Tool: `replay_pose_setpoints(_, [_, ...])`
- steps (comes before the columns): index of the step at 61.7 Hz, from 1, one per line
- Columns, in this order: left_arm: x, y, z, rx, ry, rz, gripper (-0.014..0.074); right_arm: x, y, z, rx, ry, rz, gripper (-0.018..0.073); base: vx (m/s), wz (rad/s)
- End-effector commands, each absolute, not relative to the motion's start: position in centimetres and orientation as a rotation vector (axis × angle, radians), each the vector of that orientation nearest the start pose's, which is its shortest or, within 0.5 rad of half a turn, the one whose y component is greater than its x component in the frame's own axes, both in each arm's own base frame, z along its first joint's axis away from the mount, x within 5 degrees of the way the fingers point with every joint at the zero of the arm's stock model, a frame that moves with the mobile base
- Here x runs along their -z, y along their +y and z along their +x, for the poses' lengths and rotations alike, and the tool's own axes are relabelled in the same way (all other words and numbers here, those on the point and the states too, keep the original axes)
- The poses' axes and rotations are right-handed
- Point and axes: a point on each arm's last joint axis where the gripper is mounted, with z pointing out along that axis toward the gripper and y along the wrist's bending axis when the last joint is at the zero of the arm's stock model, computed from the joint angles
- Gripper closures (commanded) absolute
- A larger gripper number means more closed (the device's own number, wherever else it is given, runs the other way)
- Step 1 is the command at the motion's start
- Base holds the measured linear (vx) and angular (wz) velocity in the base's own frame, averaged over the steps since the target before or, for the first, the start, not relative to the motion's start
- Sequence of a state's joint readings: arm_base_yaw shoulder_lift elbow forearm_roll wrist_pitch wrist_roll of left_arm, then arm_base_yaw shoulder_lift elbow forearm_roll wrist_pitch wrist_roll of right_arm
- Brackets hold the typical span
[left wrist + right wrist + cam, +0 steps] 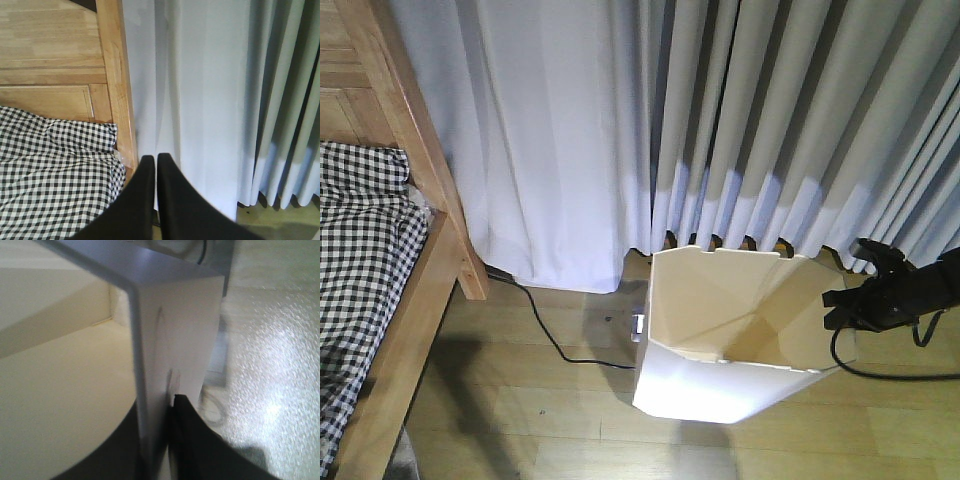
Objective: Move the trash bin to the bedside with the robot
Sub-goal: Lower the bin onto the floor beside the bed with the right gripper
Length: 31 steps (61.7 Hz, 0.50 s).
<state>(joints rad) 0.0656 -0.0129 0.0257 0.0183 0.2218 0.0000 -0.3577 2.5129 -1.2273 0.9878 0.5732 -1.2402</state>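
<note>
Between fingers of the right gripper: trash bin rim wall is being pinched tight | bed is lying leftward, beyond the bin | left gripper, pressed together and empty, is hovering nearer the bed.

The wooden floor fills the lower frame. The trash bin stands on it right of centre. A black cable trails from the bin toward the bed frame, which stands at the left.
</note>
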Motion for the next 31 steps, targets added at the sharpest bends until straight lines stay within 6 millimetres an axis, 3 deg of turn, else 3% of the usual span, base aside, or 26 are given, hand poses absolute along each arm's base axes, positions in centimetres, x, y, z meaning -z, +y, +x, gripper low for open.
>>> replay_pose_setpoints(1, [-18.6,0.4,5.6,-0.062,1.652,-0.044,0.0603,2.8,-8.0,37.4,-0.802,2.856,0.034,0.0561,0.00,0.00])
replay_pose_setpoints(11, [-18.6,0.4,5.6,-0.062,1.652,-0.044,0.0603,5.3,-6.6,39.2,-0.743,2.920,-0.042,0.0559,0.00,0.00])
replay_pose_setpoints(31, [-18.6,0.4,5.6,-0.062,1.652,-0.044,0.0603,11.3,-5.1,42.6,-0.721,2.926,0.055,0.0552,0.00,0.00])
